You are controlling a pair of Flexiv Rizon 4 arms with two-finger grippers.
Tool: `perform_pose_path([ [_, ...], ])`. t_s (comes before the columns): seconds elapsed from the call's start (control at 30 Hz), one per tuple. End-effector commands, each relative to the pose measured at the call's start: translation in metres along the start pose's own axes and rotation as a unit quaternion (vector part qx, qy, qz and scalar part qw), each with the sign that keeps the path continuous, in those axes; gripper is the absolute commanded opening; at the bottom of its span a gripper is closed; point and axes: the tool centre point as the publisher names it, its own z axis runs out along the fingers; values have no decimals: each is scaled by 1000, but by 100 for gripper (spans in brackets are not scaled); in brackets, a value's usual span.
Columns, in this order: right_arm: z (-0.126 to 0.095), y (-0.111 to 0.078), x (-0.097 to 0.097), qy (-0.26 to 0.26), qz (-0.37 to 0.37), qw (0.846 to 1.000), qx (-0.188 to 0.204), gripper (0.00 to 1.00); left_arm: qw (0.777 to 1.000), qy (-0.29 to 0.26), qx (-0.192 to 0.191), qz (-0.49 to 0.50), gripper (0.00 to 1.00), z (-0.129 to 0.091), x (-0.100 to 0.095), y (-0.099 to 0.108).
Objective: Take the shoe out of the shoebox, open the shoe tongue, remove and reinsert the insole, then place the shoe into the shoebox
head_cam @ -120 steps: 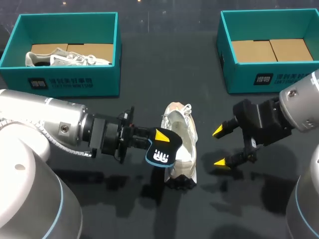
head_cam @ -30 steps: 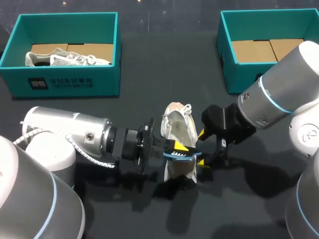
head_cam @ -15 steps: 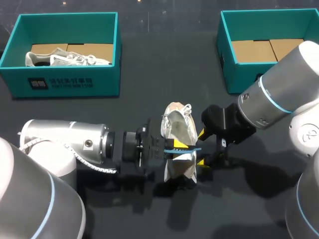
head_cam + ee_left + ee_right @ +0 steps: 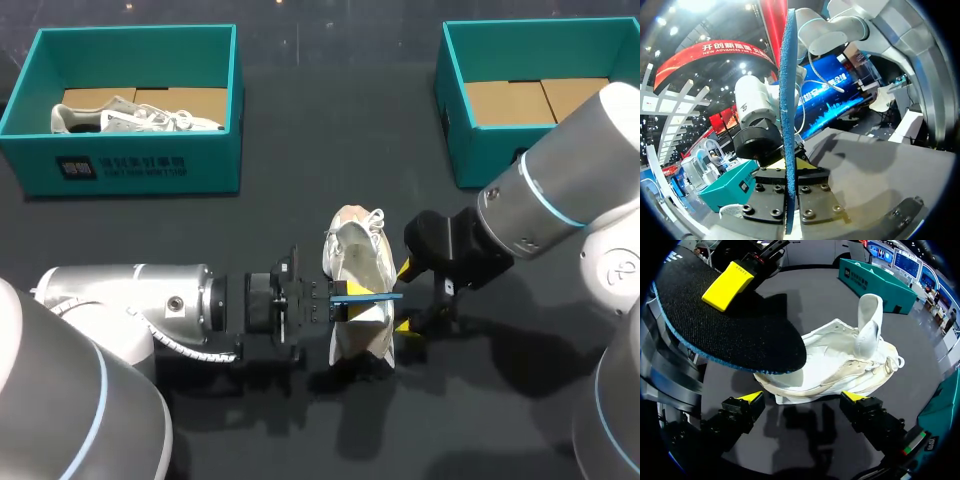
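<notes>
A white shoe (image 4: 362,255) lies on the dark table between my two arms, its tongue (image 4: 869,322) pulled up. My left gripper (image 4: 350,293) is shut on the insole (image 4: 378,296), which hovers over the shoe's middle and shows edge-on as a thin blue line. In the left wrist view the insole (image 4: 788,100) stands as a blue strip pinched in that gripper (image 4: 790,175). The right wrist view shows the insole's black face (image 4: 725,335) above the shoe (image 4: 840,365), with a yellow fingertip (image 4: 732,280) on it. My right gripper (image 4: 403,298) (image 4: 802,397) is open beside the shoe's middle.
A teal shoebox (image 4: 130,165) at the back left holds another white shoe (image 4: 130,118). A second teal shoebox (image 4: 500,160) at the back right shows only its cardboard floor. Both arms crowd the shoe from either side.
My left wrist has rolled, turning the insole from tilted to edge-on over the shoe, and the arm has moved a little to the right and down. The right arm has moved in toward the shoe and come down.
</notes>
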Motion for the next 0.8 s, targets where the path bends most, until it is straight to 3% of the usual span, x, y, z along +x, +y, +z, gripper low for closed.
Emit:
perform_pose_path([
  [0.03, 1, 0, 1, -2, 0, 1000, 1, 100, 1000, -5, 1, -8, 0, 5, 1, 6],
  [0.8, 1, 0, 1, -2, 0, 1000, 1, 100, 999, -5, -4, -34, 0, 10, -3, 37],
])
